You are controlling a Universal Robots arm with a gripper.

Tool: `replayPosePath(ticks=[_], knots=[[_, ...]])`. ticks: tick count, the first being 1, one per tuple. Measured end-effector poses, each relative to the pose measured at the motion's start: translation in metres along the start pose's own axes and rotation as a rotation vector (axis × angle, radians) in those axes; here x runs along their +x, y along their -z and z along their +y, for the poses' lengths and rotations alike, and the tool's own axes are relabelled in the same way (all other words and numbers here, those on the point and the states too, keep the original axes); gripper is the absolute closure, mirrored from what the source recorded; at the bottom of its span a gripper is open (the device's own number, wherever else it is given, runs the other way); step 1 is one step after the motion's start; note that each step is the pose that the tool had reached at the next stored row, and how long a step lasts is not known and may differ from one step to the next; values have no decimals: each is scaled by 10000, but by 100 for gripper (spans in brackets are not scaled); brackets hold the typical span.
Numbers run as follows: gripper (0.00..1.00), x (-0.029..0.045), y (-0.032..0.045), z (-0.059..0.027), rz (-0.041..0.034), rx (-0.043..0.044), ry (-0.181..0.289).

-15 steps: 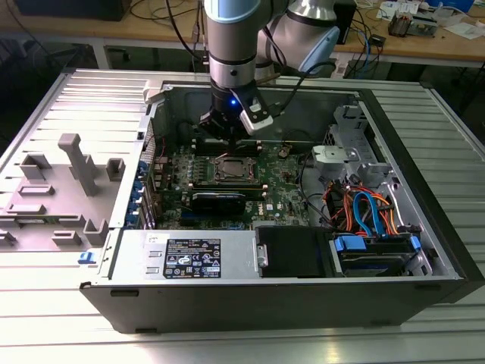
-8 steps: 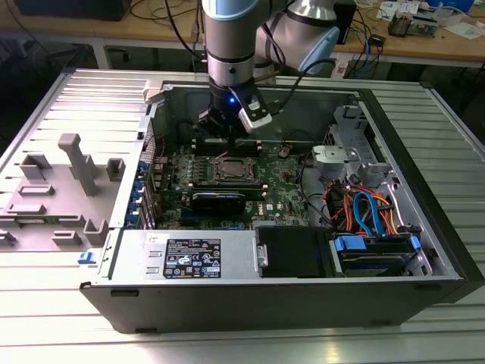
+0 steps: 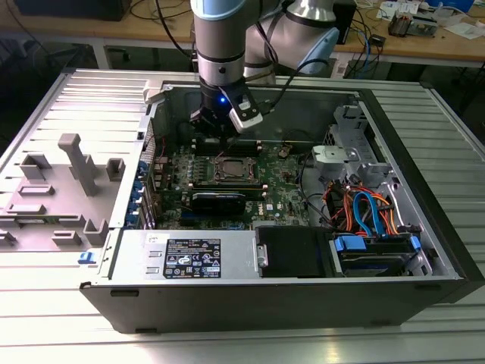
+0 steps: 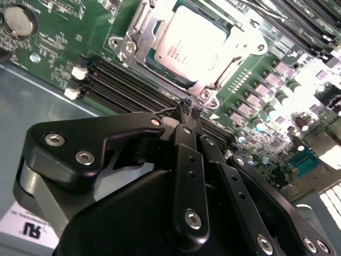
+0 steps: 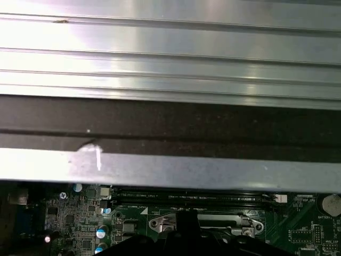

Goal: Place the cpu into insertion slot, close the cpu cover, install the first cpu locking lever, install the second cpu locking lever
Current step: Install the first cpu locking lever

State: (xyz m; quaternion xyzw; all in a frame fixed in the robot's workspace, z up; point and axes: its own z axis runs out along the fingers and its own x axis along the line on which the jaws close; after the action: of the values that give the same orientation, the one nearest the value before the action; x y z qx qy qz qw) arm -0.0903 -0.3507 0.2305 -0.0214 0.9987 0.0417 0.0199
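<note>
So, the cpu [image 4: 194,42] is seen already seated in the insertion slot [image 3: 231,168], silver top facing up. The cpu cover [image 4: 241,47] is laid down flat around it, so the chip shows through the window. Whether the locking levers are hooked down can't really be told.

The pincer [image 4: 189,109] is clenched, with the fingers [image 4: 184,138] pressed together at the tips and nothing seen gripped between them. It's held just beside the insertion slot, tips over the long black memory strips [image 4: 122,85] that run along the slot's edge. Whether the strips are actually touched can't be made out. In the exterior view the pincer [image 3: 218,127] is found on the far side of the insertion slot, toward the back wall of the open computer case [image 3: 303,303].

The green board [image 4: 48,48] is spread all around the insertion slot. A round coin battery [image 4: 18,18] is mounted well apart from the slot, past the memory strips. The case is laid on its side on the ribbed metal bench [image 3: 45,334].
</note>
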Motion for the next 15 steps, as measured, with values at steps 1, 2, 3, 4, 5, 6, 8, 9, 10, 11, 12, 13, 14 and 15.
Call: replayPosePath(ticks=[1,2,3,4,5,6,8,9,10,11,12,13,14,15], knots=[[89,8,13,1,-3,-1,12],[89,13,26,3,-6,-2,23],[89,18,42,4,-10,-3,37],[89,25,63,6,-11,-8,59],[89,29,74,7,-12,-10,73],[89,35,91,9,-12,-15,106],[89,35,98,10,-10,-27,160],[89,35,98,11,-8,-30,189],[89,35,99,11,-6,-29,217],[89,31,100,12,-2,-27,240],[89,23,99,16,2,-28,276],[89,11,97,19,3,-33,323],[89,-4,96,20,7,-35,376],[89,-19,93,20,11,-38,429]])
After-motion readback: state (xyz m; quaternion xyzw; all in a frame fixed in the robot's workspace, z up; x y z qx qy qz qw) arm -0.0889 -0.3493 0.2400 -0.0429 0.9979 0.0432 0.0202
